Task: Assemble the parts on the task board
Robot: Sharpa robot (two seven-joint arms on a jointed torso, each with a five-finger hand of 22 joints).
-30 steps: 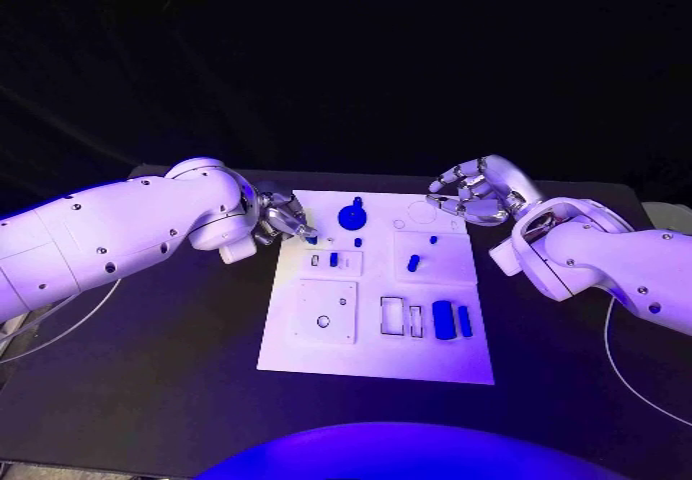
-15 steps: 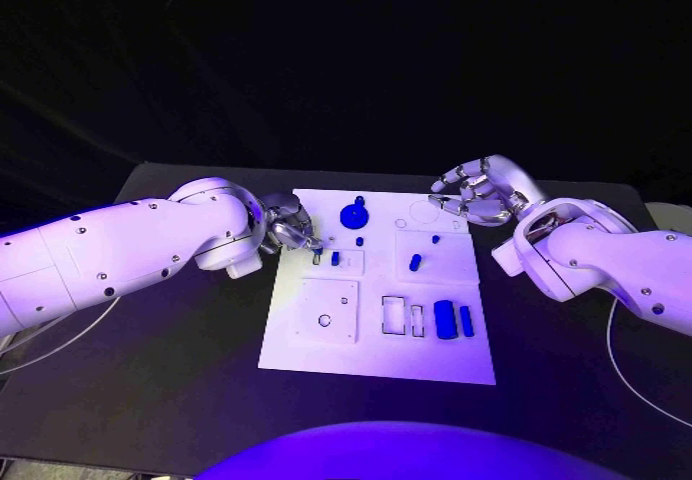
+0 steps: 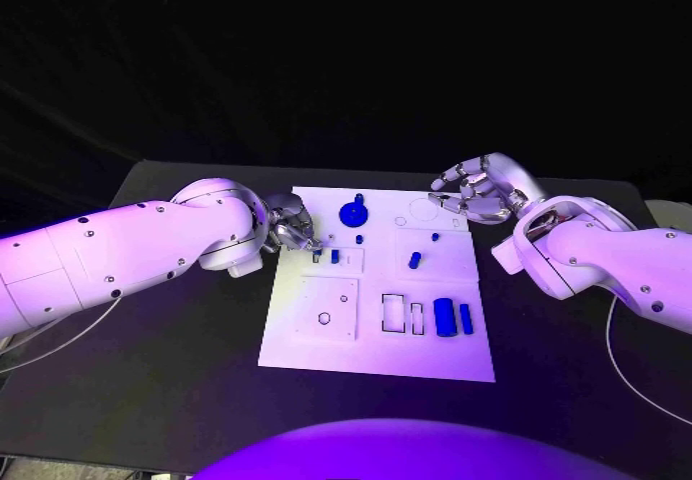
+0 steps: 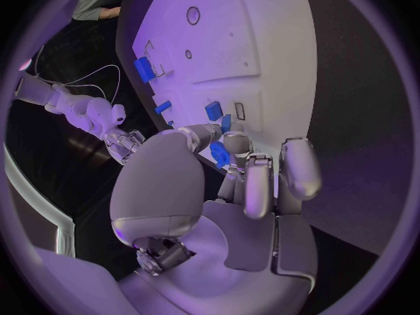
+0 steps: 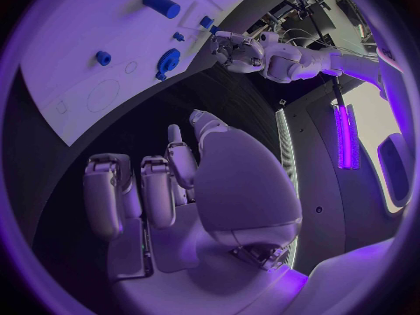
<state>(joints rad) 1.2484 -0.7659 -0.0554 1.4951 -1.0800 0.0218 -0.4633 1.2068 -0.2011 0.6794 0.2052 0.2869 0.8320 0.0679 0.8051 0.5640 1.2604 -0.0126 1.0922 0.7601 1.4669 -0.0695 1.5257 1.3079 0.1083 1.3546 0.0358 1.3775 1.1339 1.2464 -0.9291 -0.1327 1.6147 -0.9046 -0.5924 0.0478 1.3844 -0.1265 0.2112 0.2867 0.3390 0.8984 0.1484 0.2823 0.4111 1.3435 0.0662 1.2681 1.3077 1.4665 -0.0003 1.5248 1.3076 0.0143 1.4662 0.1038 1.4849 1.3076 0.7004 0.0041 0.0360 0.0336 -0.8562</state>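
The white task board [image 3: 335,345] lies mid-table with several blue parts on it. A round blue part [image 3: 353,214] sits near its far edge, small blue pegs [image 3: 414,262] stand in the middle, and a larger blue block [image 3: 444,317] stands at the near right. My left hand [image 3: 290,229] hovers over the board's far left corner and pinches a small blue part [image 4: 219,154] between thumb and fingertip, close above the small slots [image 3: 325,258]. My right hand [image 3: 473,192] hangs above the far right corner, fingers loosely bent and holding nothing.
The black table [image 3: 173,350] surrounds the board on all sides. My left forearm [image 3: 130,250] lies across the table's left part, my right forearm [image 3: 606,260] across its right. The board [image 5: 79,49] shows the round blue part [image 5: 168,59] and a blue cylinder [image 5: 161,5].
My left hand has shifted slightly nearer and further over the board's far left corner, the small part still in its fingers. The right hand has barely moved.
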